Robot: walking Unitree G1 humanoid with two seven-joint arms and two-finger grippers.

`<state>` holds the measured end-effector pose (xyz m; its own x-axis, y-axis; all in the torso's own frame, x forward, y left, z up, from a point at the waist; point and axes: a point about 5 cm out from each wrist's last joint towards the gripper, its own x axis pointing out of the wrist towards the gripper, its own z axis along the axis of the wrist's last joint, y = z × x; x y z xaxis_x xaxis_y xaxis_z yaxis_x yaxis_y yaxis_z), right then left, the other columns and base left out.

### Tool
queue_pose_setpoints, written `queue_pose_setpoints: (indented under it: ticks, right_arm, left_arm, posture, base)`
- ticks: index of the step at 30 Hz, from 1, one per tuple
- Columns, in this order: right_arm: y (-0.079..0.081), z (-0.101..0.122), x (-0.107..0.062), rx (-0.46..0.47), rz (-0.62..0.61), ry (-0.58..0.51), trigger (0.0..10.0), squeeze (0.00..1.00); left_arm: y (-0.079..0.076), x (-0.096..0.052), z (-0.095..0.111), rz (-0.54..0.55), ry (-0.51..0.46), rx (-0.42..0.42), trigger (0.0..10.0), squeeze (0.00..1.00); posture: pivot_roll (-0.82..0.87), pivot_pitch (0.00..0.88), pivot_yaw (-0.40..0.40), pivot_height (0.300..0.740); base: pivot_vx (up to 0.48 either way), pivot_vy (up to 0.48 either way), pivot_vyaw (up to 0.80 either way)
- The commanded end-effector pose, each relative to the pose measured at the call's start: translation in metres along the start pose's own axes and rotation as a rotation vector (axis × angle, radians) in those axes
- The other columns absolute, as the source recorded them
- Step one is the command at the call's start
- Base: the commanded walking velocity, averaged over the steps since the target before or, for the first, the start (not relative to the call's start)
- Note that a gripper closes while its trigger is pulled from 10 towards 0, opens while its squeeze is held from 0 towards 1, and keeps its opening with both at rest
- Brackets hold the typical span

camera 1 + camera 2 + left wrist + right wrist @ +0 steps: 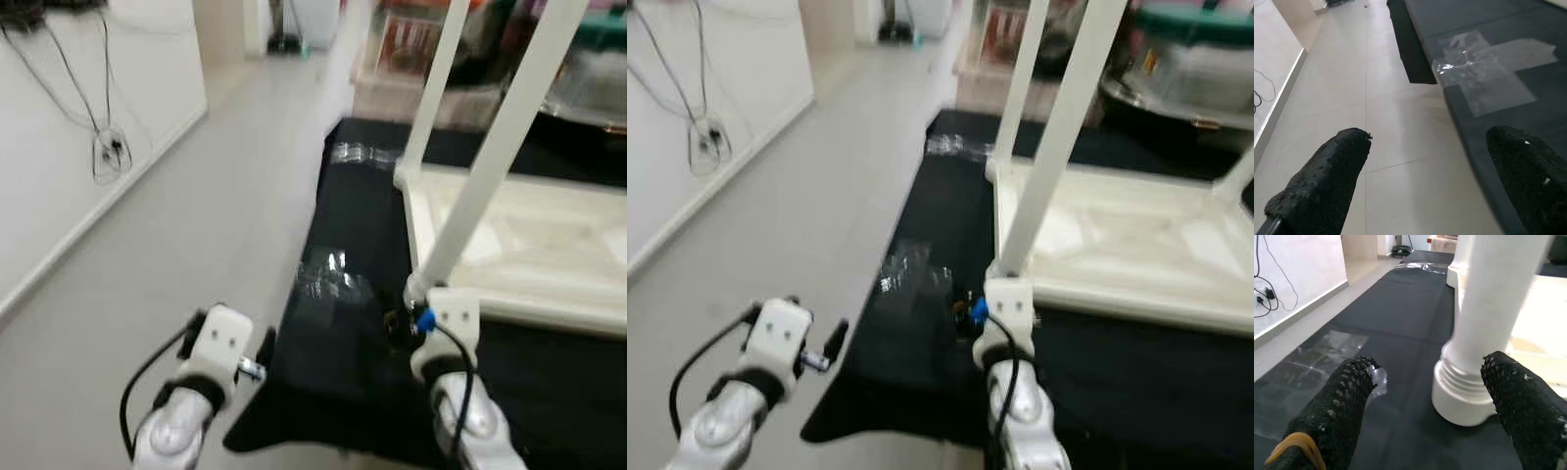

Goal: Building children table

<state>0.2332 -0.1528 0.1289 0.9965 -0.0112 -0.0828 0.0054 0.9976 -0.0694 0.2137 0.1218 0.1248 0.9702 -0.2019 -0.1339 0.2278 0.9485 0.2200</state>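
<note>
The right gripper is seen with its jaws spread wide, and between the two black fingers the threaded foot of a white table leg is framed; the leg is not pinched, and whether the nearer finger brushes it cannot be told. In the head views the same gripper is found at lower centre, right at the base of that leg, which rises slanting to the top edge of the frame.

The left gripper is held with its jaws spread too, nothing between them, over pale floor tiles beside the edge of a black mat. In the left eye view it sits at the lower left, well apart from the table.

The children's table is laid upside down on the mat at the right of the frame, its cream underside facing up. A second leg is seen standing at the far corner, towards the top centre.

Clear plastic wrapping is spread on the mat just left of the table, and another crumpled piece lies further up.

A white wall fills the upper left, with black cables hanging against it. Storage boxes are blurred along the top.
</note>
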Motion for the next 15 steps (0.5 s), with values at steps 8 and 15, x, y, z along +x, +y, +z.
queue_pose_setpoints:
  ticks: [8, 15]
  right_arm:
    - [-0.048, 0.0, 0.013, 0.014, -0.186, -0.015, 10.0, 0.0]
    - [-0.042, -0.003, 0.013, -0.018, -0.142, -0.005, 10.0, 0.0]
  left_arm:
    - [-0.002, -0.001, -0.003, -0.01, 0.021, -0.013, 10.0, 0.0]
    - [-0.002, -0.002, -0.004, -0.007, 0.024, -0.015, 10.0, 0.0]
  posture:
    - [0.1, 0.08, -0.06, 0.74]
    - [0.1, 0.075, -0.062, 0.74]
  base:
    - [0.0, 0.0, -0.18]
    - [0.0, 0.0, -0.78]
